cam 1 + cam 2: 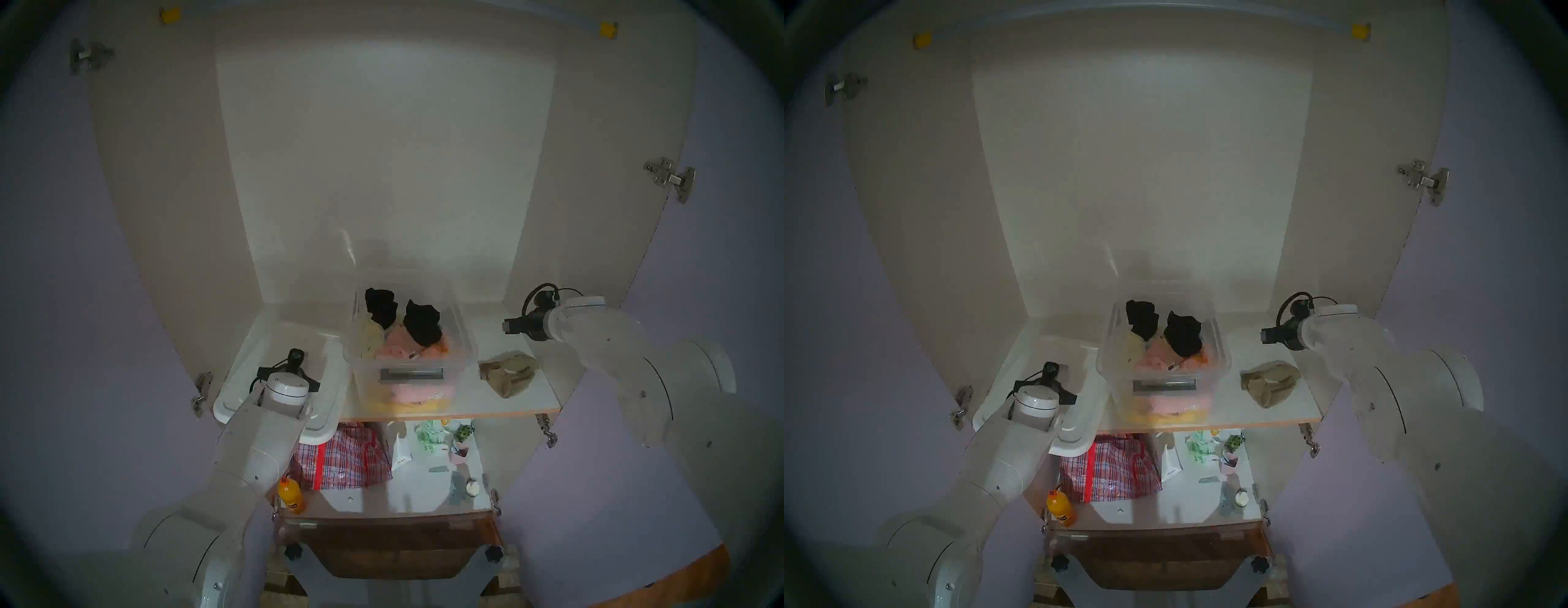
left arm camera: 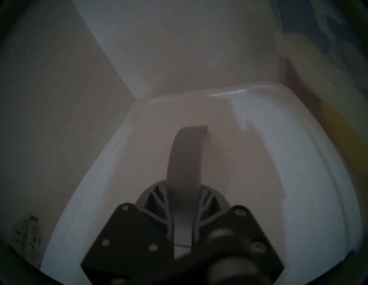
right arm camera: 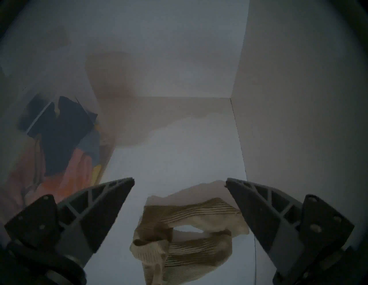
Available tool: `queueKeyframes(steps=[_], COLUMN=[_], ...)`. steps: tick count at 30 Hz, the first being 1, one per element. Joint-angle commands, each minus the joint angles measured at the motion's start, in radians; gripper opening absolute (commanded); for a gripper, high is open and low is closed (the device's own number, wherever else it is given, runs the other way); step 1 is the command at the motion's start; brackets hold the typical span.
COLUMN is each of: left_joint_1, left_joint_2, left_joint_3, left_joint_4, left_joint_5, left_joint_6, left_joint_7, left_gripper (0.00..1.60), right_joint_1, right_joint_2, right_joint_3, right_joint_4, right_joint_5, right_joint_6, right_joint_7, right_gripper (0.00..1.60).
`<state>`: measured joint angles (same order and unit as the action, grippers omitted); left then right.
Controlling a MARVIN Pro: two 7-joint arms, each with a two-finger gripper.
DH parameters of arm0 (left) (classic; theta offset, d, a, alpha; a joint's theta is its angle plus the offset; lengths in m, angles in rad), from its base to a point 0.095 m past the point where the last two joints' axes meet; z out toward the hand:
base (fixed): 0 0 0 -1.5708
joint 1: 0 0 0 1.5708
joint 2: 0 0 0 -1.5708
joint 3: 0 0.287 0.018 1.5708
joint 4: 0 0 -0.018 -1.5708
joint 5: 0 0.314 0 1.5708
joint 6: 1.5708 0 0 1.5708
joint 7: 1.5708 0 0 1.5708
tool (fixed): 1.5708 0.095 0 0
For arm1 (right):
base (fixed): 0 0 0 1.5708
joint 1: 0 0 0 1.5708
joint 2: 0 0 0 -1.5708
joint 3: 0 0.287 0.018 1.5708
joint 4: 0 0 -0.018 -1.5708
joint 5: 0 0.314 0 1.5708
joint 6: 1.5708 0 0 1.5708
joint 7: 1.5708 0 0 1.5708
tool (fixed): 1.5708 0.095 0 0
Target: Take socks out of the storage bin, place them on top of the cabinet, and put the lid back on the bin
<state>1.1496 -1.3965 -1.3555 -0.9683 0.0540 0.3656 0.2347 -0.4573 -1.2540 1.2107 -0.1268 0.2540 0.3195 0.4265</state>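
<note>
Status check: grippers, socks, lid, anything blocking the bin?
Left gripper shut on lid. Right gripper open, empty, above socks on shelf. Storage bin uncovered; nothing blocking.

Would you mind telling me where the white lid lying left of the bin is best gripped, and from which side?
Grip the lid by its raised handle in the middle, coming from above, with one finger on each side. The left gripper seems closed there already.
</note>
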Motion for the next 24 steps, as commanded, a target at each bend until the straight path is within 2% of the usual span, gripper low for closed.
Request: queueKeyframes(steps=[1, 12, 13, 15, 22, 24], left_joint_1=[-0.061, -0.116, -0.122, -0.13, -0.174, -0.194], left_joint_2=[0.01, 0.08, 0.098, 0.102, 0.177, 0.196], left_joint_3=[0.018, 0.155, 0.183, 0.192, 0.282, 0.312], left_joint_4=[-0.082, -0.172, -0.18, -0.195, -0.251, -0.275], left_joint_5=[0.041, 0.194, 0.222, 0.236, 0.37, 0.44], left_joint_6=[-0.049, -0.082, -0.083, -0.086, -0.087, -0.089], left_joint_7=[0.039, 0.13, 0.142, 0.154, 0.21, 0.22], left_gripper=[0.0, 0.0, 0.0, 0.0, 0.0, 0.0], right_joint_1=[0.029, 0.029, 0.029, 0.029, 0.029, 0.029], right_joint_2=[-0.002, -0.002, -0.002, -0.002, -0.002, -0.002], right_joint_3=[0.003, 0.003, 0.003, 0.003, 0.004, 0.004], right_joint_4=[-0.02, -0.02, -0.02, -0.02, -0.02, -0.02], right_joint_5=[0.002, 0.002, 0.002, 0.002, 0.002, 0.002], right_joint_6=[-0.014, -0.013, -0.013, -0.013, -0.013, -0.013], right_joint_7=[0.002, 0.001, 0.001, 0.001, 0.0, 0.0], right_gripper=[1.6, 1.6, 1.6, 1.6, 1.6, 1.6])
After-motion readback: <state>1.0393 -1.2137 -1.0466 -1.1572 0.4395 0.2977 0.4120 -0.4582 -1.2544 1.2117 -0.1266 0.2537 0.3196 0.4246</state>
